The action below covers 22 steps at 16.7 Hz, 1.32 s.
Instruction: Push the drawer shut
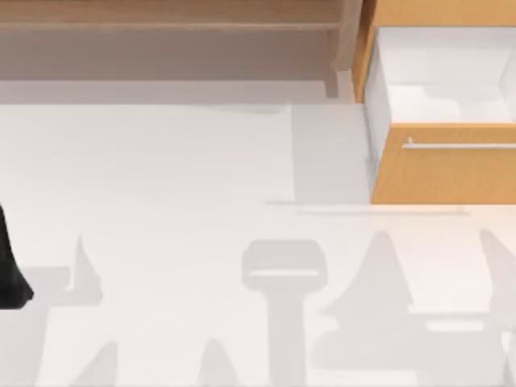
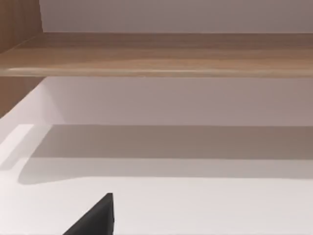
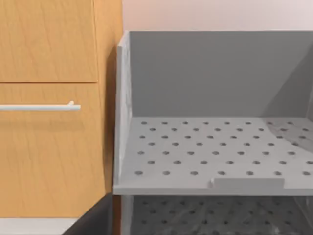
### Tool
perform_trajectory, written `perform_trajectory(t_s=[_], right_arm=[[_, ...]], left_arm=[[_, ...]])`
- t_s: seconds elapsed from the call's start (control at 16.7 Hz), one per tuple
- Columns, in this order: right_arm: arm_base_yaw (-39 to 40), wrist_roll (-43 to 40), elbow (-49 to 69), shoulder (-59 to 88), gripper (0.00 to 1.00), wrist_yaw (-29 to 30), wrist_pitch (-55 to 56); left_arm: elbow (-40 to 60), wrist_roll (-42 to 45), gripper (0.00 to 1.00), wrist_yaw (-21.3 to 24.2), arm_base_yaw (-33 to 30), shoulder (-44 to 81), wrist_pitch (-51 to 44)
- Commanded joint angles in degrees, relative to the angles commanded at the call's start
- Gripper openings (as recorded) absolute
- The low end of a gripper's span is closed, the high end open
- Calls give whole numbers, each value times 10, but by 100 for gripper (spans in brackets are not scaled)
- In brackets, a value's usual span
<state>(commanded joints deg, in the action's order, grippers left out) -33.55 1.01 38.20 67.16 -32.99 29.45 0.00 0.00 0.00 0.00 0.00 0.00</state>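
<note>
The drawer [image 1: 442,168] stands pulled out at the table's far right, its orange-tan front facing the near edge. A thin silver bar handle [image 1: 461,146] runs across that front, and the white inner walls [image 1: 439,76] show behind it. In the right wrist view the drawer front [image 3: 49,152] and the handle's end [image 3: 41,106] lie to the left at some distance. A dark corner of my right gripper [image 3: 95,221] pokes into that view. My left arm [image 1: 10,272] is parked at the table's left edge, and a dark tip of my left gripper [image 2: 95,218] faces the shelf.
A long pale-brown wooden shelf [image 1: 169,20] runs along the back left, seen also in the left wrist view [image 2: 161,54]. A grey perforated rack [image 3: 215,147] stands beside the drawer's cabinet. The white tabletop [image 1: 177,210] spreads in front.
</note>
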Motion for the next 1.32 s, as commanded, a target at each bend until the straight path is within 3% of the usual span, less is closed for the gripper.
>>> perform_trajectory(t_s=[0.42,0.66,0.96,1.32], right_arm=[[-3,0,4,9,100,-4,4],[43,-54,-41,28,100,22,50],[172,-217,-151,90,100,108,188],[347,-492,-249,221,100,273,409]], left_arm=[[0,0,100,0,0,0,0],[0,0,100,0,0,0,0],[0,0,100,0,0,0,0],[0,0,100,0,0,0,0]])
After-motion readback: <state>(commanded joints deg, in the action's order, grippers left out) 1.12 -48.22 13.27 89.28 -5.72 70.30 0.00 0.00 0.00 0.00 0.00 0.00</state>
